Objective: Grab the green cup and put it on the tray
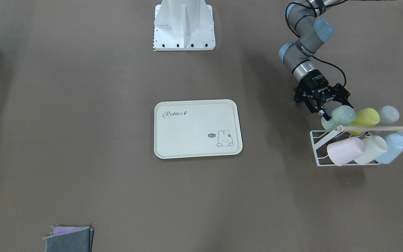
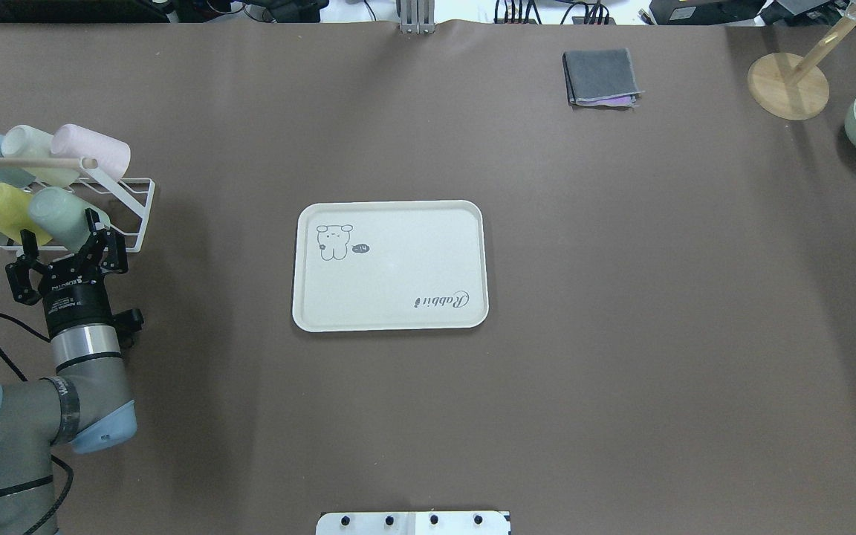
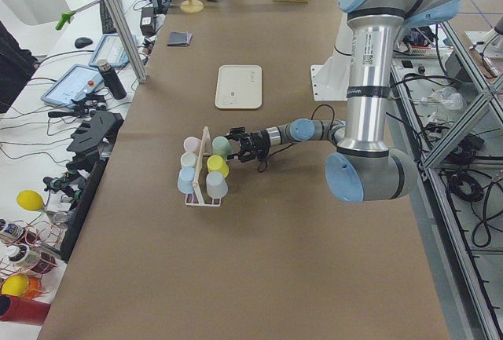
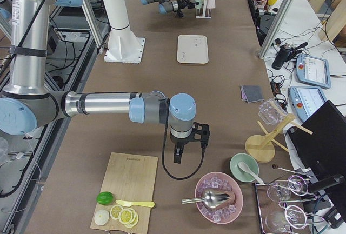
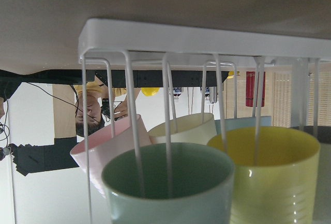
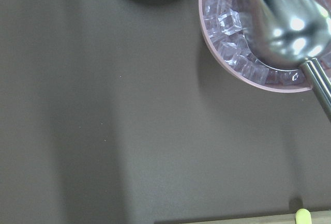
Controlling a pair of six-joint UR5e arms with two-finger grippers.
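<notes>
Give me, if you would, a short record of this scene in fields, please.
green cup: on rack, beside yellow cup
tray: mid-table, holds nothing
left gripper: open, at the green cup's side
right gripper: far off, near ice bowl; open
progress: green cup not yet lifted

A robotics lab. The long brown-covered tabletop [image 3: 259, 222] is worked by large grey-and-blue jointed robot arms [image 3: 369, 65] at a white metal pedestal [image 1: 184, 28]. Silver aluminium frame posts [image 3: 118, 18] stand along its edge. Touchscreen control pendants [image 4: 309, 66] lie on a side bench, and loose black cables [image 3: 464, 187] trail behind the robot.
</notes>
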